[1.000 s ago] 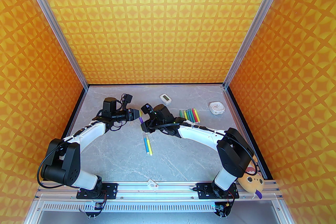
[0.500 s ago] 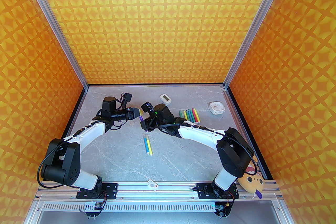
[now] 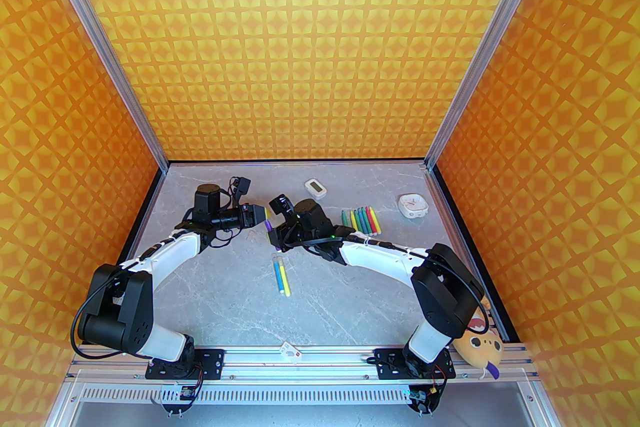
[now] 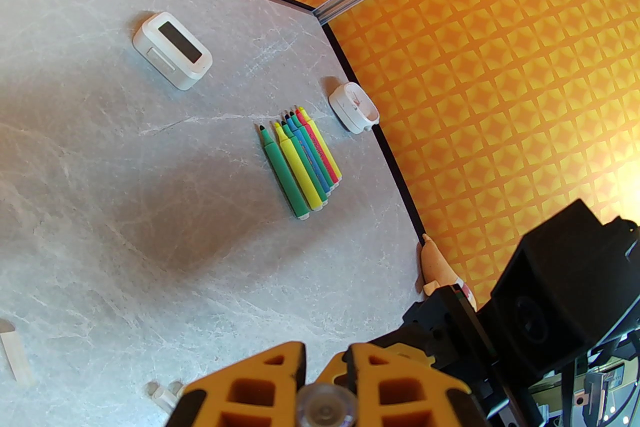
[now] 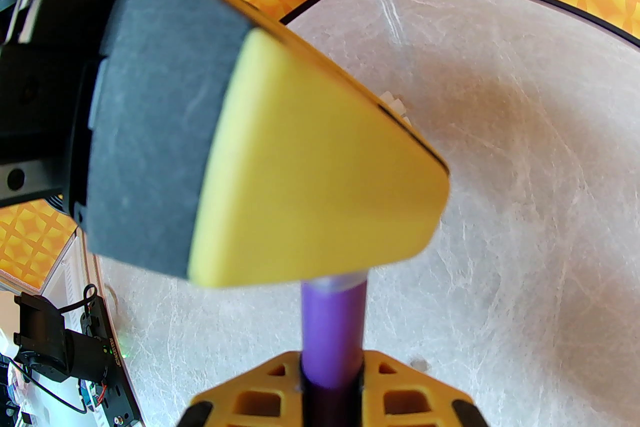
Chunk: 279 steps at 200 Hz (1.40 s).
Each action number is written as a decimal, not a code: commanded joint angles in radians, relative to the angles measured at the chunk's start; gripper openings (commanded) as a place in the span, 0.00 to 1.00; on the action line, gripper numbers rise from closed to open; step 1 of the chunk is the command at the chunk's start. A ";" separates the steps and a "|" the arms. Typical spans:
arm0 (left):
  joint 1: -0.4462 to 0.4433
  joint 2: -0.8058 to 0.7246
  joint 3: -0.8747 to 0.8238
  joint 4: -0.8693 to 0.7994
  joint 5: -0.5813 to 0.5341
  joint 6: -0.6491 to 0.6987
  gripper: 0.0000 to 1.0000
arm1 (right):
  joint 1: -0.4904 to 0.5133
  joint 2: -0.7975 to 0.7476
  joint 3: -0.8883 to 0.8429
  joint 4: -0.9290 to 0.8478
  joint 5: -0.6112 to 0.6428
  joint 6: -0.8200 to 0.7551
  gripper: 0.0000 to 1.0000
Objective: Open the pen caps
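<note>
While the right tool (image 5: 330,390) clamped the purple pen (image 5: 332,325) by its barrel, the left tool (image 4: 325,362) sat pinched shut on that pen's cap (image 4: 324,407), directly ahead of the right tool's tips; a row of uncapped pens (image 4: 300,164) lay on the table (image 4: 100,164) beyond the left tool.

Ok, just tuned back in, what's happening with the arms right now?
Both arms hold one purple pen above the table: the right gripper is shut on its barrel, the left gripper on its clear cap, not yet off. A row of uncapped pens lies to the right, loose caps to the left, and two pens wait mid-table.
</note>
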 commanded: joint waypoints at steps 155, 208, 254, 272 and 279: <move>0.057 0.037 0.184 -0.348 -0.222 0.165 0.00 | -0.098 -0.090 -0.181 -0.170 0.252 -0.004 0.00; 0.029 0.100 0.273 -0.619 -0.435 0.315 0.00 | -0.160 -0.041 -0.081 -0.308 0.514 0.001 0.00; -0.053 0.210 0.380 -0.789 -0.650 0.396 0.00 | -0.236 0.033 -0.014 -0.347 0.556 -0.022 0.00; -0.073 0.249 0.405 -0.815 -0.700 0.403 0.00 | -0.264 0.055 0.005 -0.355 0.551 -0.025 0.00; -0.081 0.263 0.412 -0.822 -0.715 0.406 0.00 | -0.274 0.065 0.013 -0.359 0.549 -0.025 0.00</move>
